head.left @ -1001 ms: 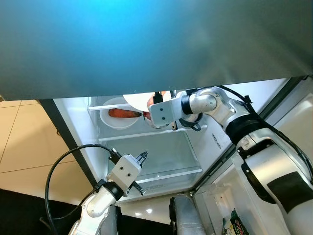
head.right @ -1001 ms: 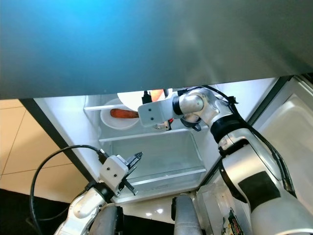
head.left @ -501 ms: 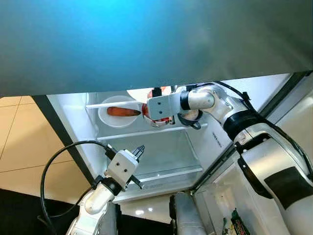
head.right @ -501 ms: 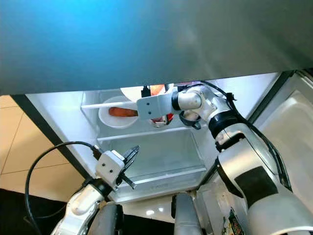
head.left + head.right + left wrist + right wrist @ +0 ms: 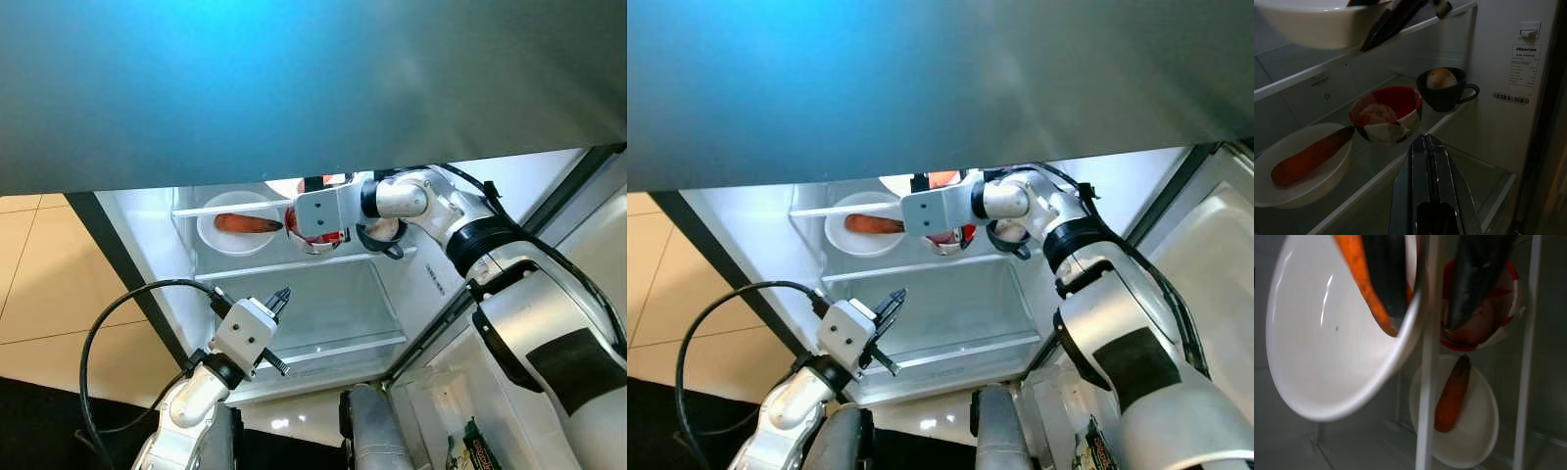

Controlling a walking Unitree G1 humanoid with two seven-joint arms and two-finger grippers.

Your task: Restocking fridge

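Flanking red bowl [image 5: 1385, 119], carrot plate [image 5: 1300, 166], black mug [image 5: 1445, 89]

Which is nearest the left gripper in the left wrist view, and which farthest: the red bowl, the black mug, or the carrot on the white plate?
From the left gripper:
1. Red bowl, mid-shelf, directly ahead.
2. Carrot, on the white plate beside the bowl.
3. Black mug, at the shelf's far end by the fridge wall.

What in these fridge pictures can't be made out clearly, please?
- Head views: the upper shelf, where the right gripper is open around a white bowl's rim, is hidden by the grey fridge body.
- Right wrist view: the upper bowl's contents beyond a carrot are blocked by a black finger.
- Left wrist view: the food in the red bowl and the black cup is too dark to identify.
- Door bottle: cut off by the edge.
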